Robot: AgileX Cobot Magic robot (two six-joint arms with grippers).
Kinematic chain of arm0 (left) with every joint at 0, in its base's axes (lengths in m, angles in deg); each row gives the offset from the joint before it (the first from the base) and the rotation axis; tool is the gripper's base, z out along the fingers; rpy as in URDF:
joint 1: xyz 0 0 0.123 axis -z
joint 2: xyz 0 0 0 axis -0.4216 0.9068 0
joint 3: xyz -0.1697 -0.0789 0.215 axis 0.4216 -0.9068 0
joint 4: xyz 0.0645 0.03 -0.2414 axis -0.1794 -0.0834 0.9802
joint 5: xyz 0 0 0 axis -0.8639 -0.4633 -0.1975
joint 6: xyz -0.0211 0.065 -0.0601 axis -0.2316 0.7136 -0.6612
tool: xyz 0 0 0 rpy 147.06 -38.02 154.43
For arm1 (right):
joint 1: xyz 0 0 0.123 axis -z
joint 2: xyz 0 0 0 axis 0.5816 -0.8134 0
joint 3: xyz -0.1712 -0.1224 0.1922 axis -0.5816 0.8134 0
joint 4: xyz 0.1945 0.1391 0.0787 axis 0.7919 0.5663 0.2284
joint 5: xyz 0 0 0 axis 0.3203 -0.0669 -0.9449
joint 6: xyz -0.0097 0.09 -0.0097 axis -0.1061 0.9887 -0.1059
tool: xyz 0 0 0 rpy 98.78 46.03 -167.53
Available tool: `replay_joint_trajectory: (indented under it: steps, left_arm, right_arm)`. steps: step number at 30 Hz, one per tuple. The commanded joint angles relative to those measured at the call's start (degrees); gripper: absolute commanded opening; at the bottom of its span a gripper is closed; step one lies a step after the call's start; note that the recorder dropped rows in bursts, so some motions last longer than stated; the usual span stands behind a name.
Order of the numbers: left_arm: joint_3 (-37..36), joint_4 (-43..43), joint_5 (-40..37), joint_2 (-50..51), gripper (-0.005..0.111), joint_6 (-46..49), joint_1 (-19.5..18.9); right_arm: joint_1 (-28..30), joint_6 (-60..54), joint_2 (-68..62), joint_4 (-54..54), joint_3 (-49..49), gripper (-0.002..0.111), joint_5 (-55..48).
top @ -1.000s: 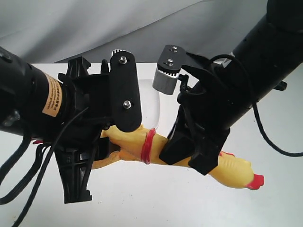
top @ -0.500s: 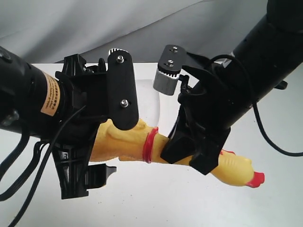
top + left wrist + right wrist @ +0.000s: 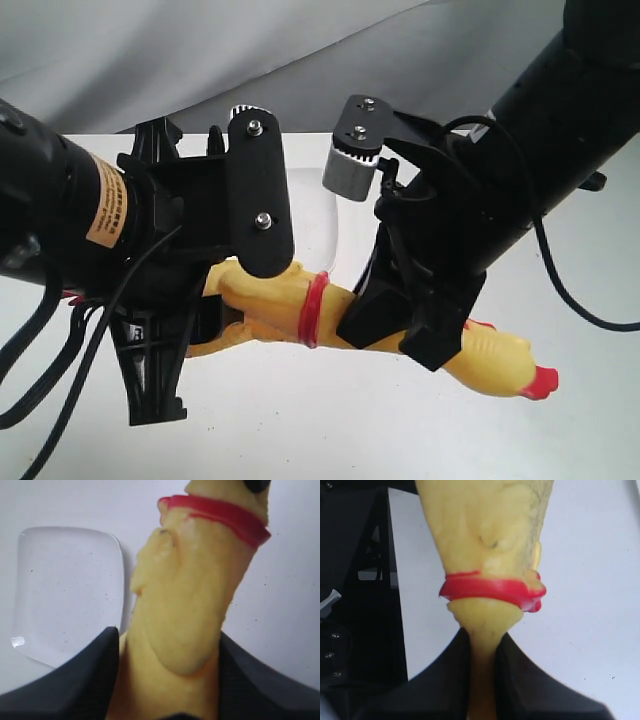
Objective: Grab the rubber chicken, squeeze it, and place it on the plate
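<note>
Your left gripper [image 3: 167, 650] is clamped on the rubber chicken [image 3: 300, 305] at mid-body, one finger each side. Your right gripper [image 3: 482, 655] pinches the neck just past the red band [image 3: 492, 591], w/ the rubber squashed thin betw. the jaws. Chicken is held above the white table [image 3: 300, 430], red beak [image 3: 543, 383] toward the right edge. Plate [image 3: 65, 590] lies flat on the table, bare, apart from the chicken. Orange label [image 3: 110, 203] on the left arm has print too small to read.
</note>
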Motion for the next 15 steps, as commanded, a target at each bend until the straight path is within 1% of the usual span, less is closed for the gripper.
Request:
replay_joint_trajectory:
  steps: [1,3,4,6,9,10,11,14,15]
  left_arm:
    - [0.00,-0.22,-1.38,0.24,0.002,-0.49,0.15]
    - [0.00,-1.51,-1.38,0.24,0.008,-0.49,0.15]
    - [0.00,-1.97,-1.38,0.24,0.015,-0.49,0.15]
    - [0.00,-2.90,-1.38,0.24,0.037,-0.80,0.15]
    - [0.00,-2.79,-1.38,0.24,0.089,-2.43,0.15]
    - [0.00,-2.24,-1.64,0.24,0.103,-3.75,0.15]
    - [0.00,-1.97,-1.98,0.24,0.104,-5.63,0.15]
    - [0.00,-0.92,-2.45,0.24,0.102,-7.74,0.15]
    - [0.00,-0.34,-3.44,0.24,0.101,-9.76,0.15]
  right_arm:
    - [-0.06,-0.43,0.48,0.11,-0.31,0.000,0.73]
    - [-0.06,-0.43,0.48,0.11,-0.31,0.000,0.73]
    - [-0.06,-0.41,0.48,0.23,-0.31,0.000,0.73]
    - [-0.06,-0.41,0.48,0.23,-0.31,0.000,0.73]
    - [-0.06,-0.41,0.48,0.23,-0.31,0.000,0.73]
    - [-0.06,-0.41,0.48,0.23,-0.31,0.000,0.98]
    - [-0.06,-0.41,0.48,0.23,-0.31,0.000,1.18]
    - [-0.06,-0.63,0.48,0.23,-0.31,0.000,1.97]
    - [-0.06,-1.00,0.48,0.23,-0.31,0.000,2.47]
